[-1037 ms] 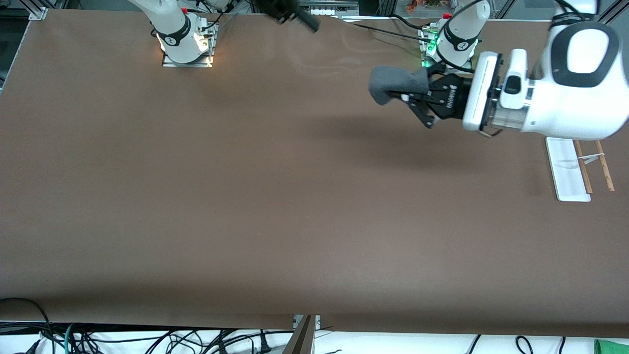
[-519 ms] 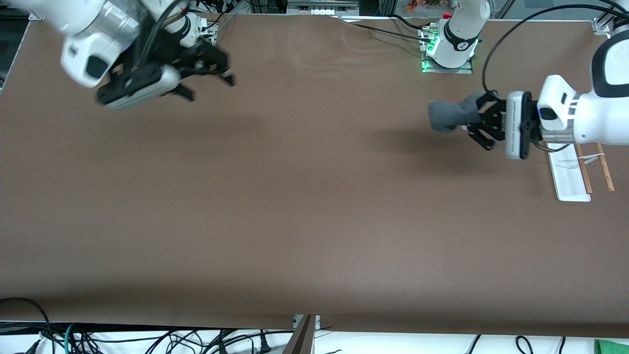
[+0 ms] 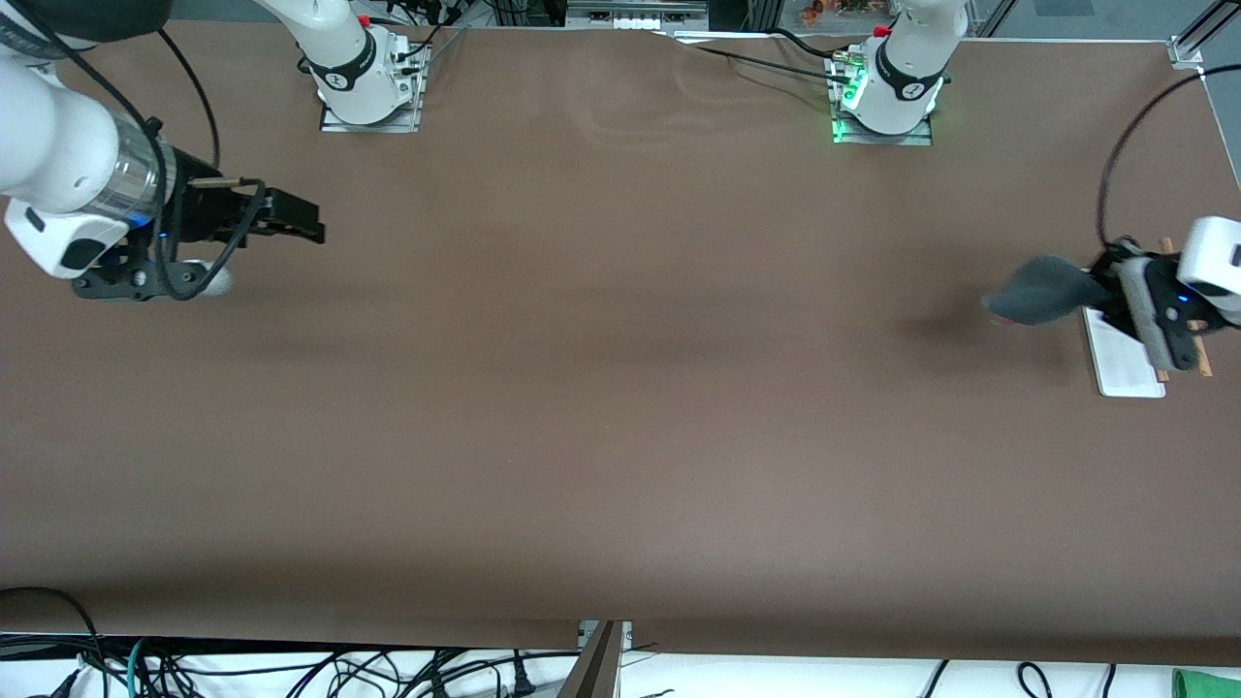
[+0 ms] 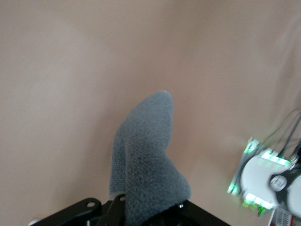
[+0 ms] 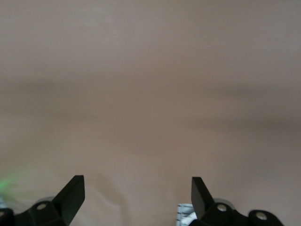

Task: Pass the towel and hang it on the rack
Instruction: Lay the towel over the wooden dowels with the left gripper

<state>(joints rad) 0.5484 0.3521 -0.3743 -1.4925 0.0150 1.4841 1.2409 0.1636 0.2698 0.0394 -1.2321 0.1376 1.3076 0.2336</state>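
Observation:
My left gripper (image 3: 1105, 291) is shut on the towel (image 3: 1039, 292), whose dark grey face shows as it sticks out bunched from the jaws. In the left wrist view the towel (image 4: 148, 162) rises folded from the jaws over bare table. The gripper is in the air over the rack (image 3: 1125, 364), whose white base and brown rods (image 3: 1202, 364) lie mostly hidden under it at the left arm's end of the table. My right gripper (image 3: 310, 231) is open and empty over the right arm's end of the table; its fingertips (image 5: 73, 190) show spread wide.
The brown table (image 3: 601, 388) is bare across its middle. The right arm's base (image 3: 364, 82) and the left arm's base (image 3: 887, 97) stand along the table's edge farthest from the front camera. Cables lie off the table's nearest edge (image 3: 291, 669).
My left gripper has carried the towel from mid-table toward the left arm's end, to over the rack. My right arm has swung out toward its own end of the table, gripper open.

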